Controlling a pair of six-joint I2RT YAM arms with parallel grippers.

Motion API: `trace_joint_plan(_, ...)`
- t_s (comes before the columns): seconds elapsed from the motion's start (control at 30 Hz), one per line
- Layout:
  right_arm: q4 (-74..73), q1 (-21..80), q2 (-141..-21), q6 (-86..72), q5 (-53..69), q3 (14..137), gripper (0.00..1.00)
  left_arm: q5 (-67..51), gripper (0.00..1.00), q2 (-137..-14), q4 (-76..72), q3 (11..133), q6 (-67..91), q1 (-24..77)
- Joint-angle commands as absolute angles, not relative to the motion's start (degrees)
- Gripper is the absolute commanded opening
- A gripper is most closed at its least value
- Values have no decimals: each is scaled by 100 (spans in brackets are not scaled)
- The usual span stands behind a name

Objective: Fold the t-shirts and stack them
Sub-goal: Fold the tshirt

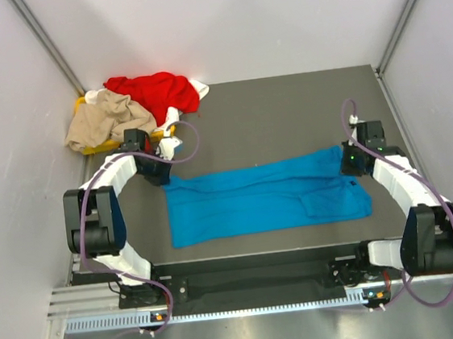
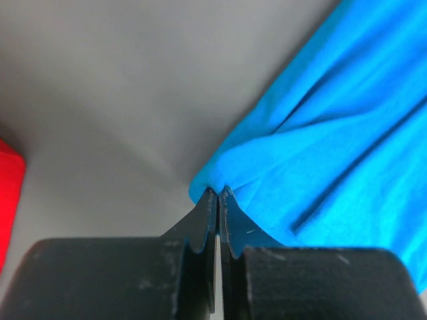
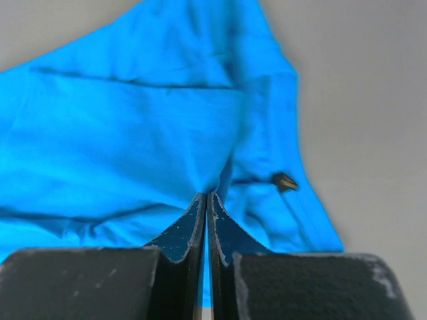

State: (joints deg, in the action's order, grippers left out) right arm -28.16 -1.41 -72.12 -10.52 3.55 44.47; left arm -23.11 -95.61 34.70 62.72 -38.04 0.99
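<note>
You have no readable text in any view. The dark speck [image 3: 285,181] on the blue t-shirt [image 3: 133,133] is blurred.

The blue t-shirt [image 1: 266,196] is plain and bright, and the tabletop [image 1: 285,107] is dark grey. The red t-shirt [image 1: 157,92] is plain and vivid, the beige t-shirt [image 1: 104,122] sandy tan, the white cloth [image 1: 171,117] plain, the tray [image 1: 102,147] yellow. The left tool [image 2: 218,193] and right tool [image 3: 207,197] are matt black. The arms [image 1: 117,171] are white and black, with purple cables [image 1: 197,140].

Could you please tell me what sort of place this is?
Probably a robot test cell: bare white walls box in a grey table, and two arms are bolted to a metal rail at its near edge.
</note>
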Motion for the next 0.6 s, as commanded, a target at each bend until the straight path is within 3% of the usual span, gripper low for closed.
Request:
trace_joint_plan(0.0,-2839,-465,-6961,-1186,483,4430,0,-2277,0,-9352,3437,6179,-4157,62)
trace_joint_plan(0.57,-3041,-562,-7356,-1547,607,4236,0,-2355,2,-9133,3629,5977,-4579,44)
